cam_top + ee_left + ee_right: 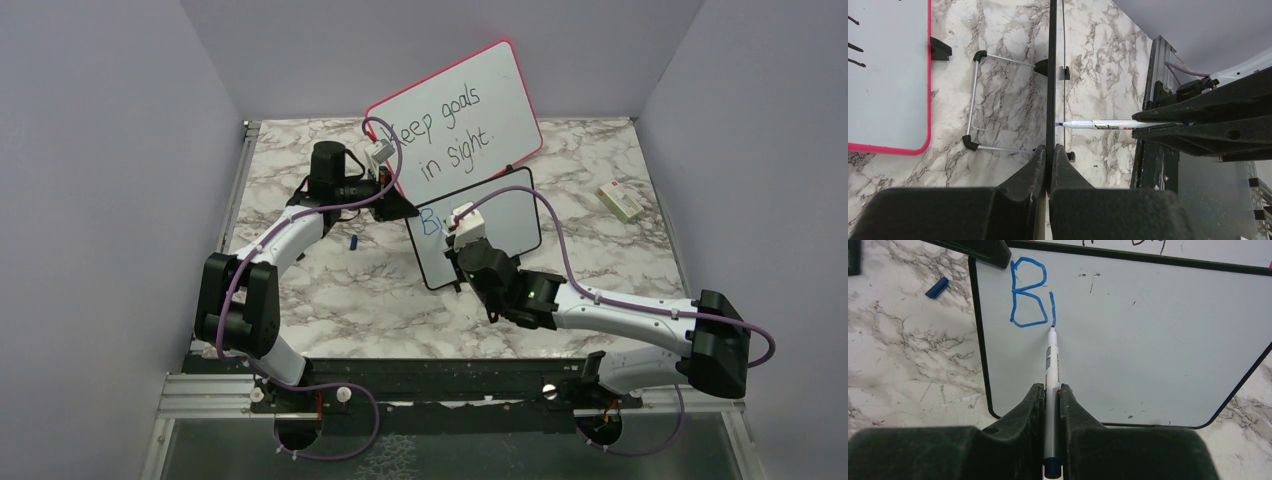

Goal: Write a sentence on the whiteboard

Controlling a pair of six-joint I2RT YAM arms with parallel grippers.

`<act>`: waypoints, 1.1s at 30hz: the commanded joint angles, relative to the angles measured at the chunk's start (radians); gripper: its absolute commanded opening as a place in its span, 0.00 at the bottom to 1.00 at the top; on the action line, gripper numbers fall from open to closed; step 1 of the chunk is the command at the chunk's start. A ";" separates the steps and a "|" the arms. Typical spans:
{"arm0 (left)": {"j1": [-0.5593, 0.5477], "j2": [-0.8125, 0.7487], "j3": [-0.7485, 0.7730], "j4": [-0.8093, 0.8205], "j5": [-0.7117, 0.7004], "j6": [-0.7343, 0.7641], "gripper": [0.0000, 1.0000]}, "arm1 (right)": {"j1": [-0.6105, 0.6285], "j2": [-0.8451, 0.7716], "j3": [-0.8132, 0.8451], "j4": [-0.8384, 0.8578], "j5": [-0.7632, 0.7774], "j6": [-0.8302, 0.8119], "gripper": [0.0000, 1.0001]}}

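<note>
The black-framed whiteboard [500, 225] stands tilted mid-table; the right wrist view shows it face-on [1148, 340], and in the left wrist view it is an edge-on black line [1050, 75]. My left gripper [400, 205] [1050, 149] is shut on the board's upper left edge. My right gripper [462, 240] [1050, 387] is shut on a white marker [1052, 355] [1108, 124]. The marker's tip touches the board. The sentence [1027, 292] [430, 222] consists of a blue "B" and a short vertical stroke [1052, 310] just above the tip.
A larger pink-framed board [455, 120] with black writing leans behind the small one. The blue marker cap [354, 242] [937, 288] lies on the marble left of the board. A white eraser [621, 200] lies at the right. A wire stand [973, 107] sits behind the whiteboard.
</note>
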 commanded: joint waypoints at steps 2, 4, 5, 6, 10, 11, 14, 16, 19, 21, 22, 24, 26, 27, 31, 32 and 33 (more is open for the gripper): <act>-0.007 -0.004 -0.016 -0.034 0.034 0.006 0.00 | -0.010 -0.013 -0.021 0.069 0.032 -0.024 0.01; -0.007 -0.005 -0.016 -0.034 0.034 0.006 0.00 | -0.010 -0.013 -0.023 0.085 0.038 -0.033 0.00; -0.008 -0.005 -0.016 -0.034 0.034 0.006 0.00 | -0.010 -0.012 -0.021 0.091 0.040 -0.036 0.00; -0.007 -0.004 -0.016 -0.034 0.034 0.006 0.00 | -0.010 -0.010 -0.021 0.096 0.042 -0.040 0.01; -0.007 -0.005 -0.016 -0.034 0.036 0.005 0.00 | -0.009 -0.001 -0.019 0.116 0.049 -0.046 0.01; -0.007 -0.005 -0.016 -0.034 0.035 0.005 0.00 | -0.010 0.001 -0.018 0.121 0.051 -0.048 0.01; -0.007 -0.004 -0.016 -0.034 0.036 0.004 0.00 | -0.010 0.005 -0.018 0.136 0.055 -0.057 0.00; -0.007 -0.003 -0.016 -0.034 0.036 0.004 0.00 | -0.010 0.010 -0.015 0.141 0.062 -0.062 0.00; -0.007 -0.003 -0.016 -0.034 0.037 0.004 0.00 | -0.010 0.014 -0.012 0.151 0.065 -0.071 0.01; -0.007 -0.003 -0.016 -0.034 0.037 0.004 0.00 | -0.011 0.019 -0.011 0.155 0.070 -0.075 0.01; -0.007 -0.003 -0.016 -0.034 0.037 0.004 0.00 | -0.011 0.020 -0.010 0.159 0.070 -0.078 0.01; -0.007 -0.003 -0.016 -0.034 0.038 0.004 0.00 | -0.011 0.024 -0.009 0.166 0.070 -0.080 0.00; -0.007 -0.004 -0.016 -0.034 0.037 0.004 0.00 | -0.011 0.028 -0.006 0.169 0.072 -0.083 0.01; -0.007 -0.005 -0.016 -0.034 0.038 0.004 0.00 | -0.011 0.029 -0.004 0.170 0.074 -0.084 0.00; -0.007 -0.005 -0.016 -0.034 0.035 0.004 0.00 | -0.013 0.030 -0.005 0.168 0.088 -0.086 0.01; -0.007 -0.005 -0.016 -0.034 0.035 0.004 0.00 | -0.014 0.030 -0.006 0.166 0.093 -0.086 0.01; -0.007 -0.006 -0.016 -0.034 0.036 0.004 0.00 | -0.014 0.027 -0.007 0.163 0.096 -0.084 0.01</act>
